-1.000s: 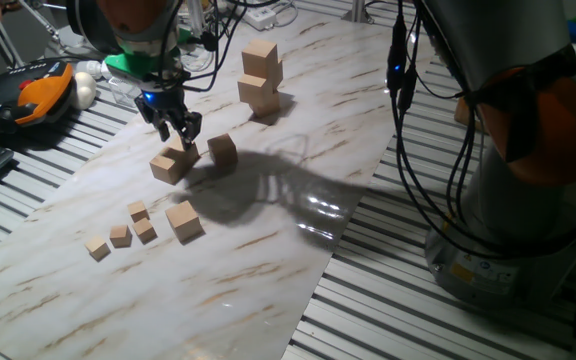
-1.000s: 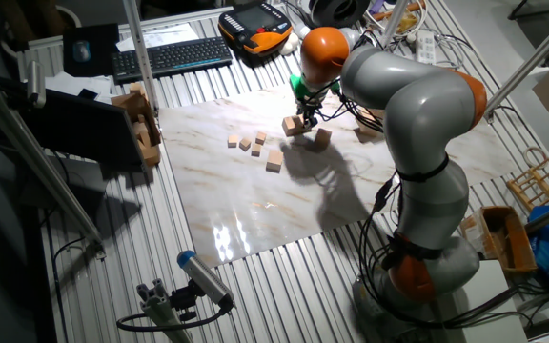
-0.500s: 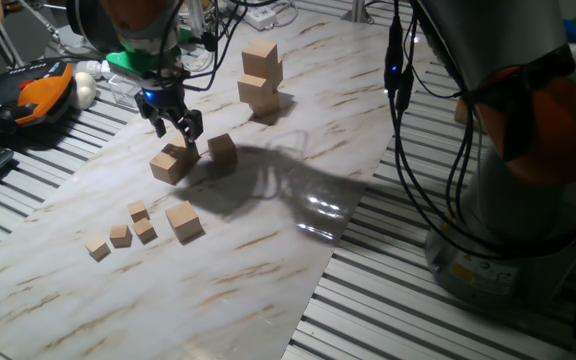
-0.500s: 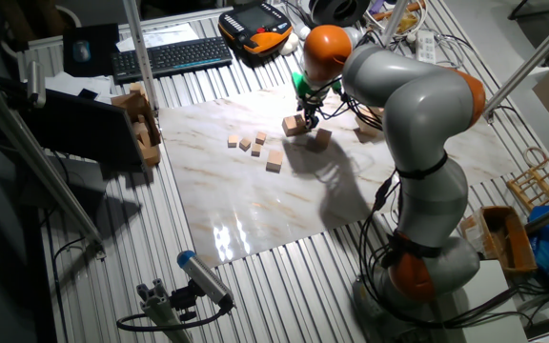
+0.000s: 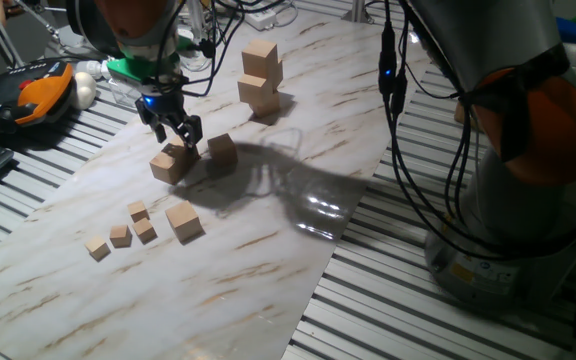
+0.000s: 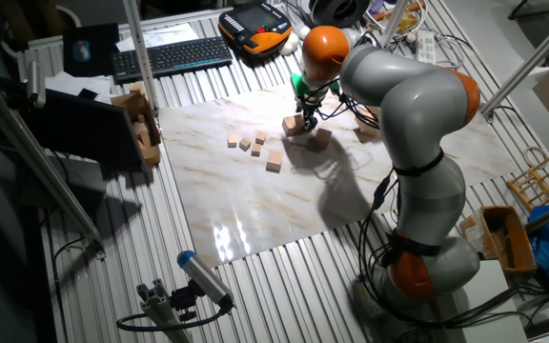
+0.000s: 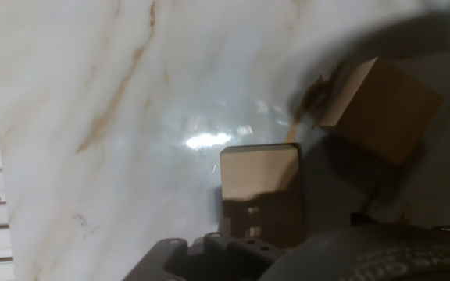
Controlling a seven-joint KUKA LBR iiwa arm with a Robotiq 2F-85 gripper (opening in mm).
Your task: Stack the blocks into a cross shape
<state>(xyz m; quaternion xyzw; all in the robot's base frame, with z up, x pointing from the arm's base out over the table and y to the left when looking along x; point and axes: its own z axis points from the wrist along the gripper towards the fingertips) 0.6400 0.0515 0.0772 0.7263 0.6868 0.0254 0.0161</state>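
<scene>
Larger blocks sit in four places on the bench (image 5: 268,255): one right below my claw (image 5: 176,138), a second block (image 5: 222,150) just beside it, a lone block (image 5: 184,221) nearer the front, and a small pile (image 5: 260,78) at the far edge. The block under me (image 5: 171,164) lies flat on the marble, and in the hand view it fills the lower middle, with its neighbour up to the right.

Compared with a second ago my claw is at about the same height, and that block has not shifted at all. My fingers (image 5: 194,128) stand apart with their tips just over its top corner, so I judge my claw released and holding nothing. I take this to mean the block has been left where I want it, next to its neighbour, as part of the bottom layer. The cross is barely begun, since nothing here is laid across anything yet.

Four tiny cubes (image 5: 120,235) lie apart to the front left, untouched.

No container stands on the marble. A wooden crate (image 6: 139,119) sits off its side in the other fixed view, but I cannot make out its contents.
</scene>
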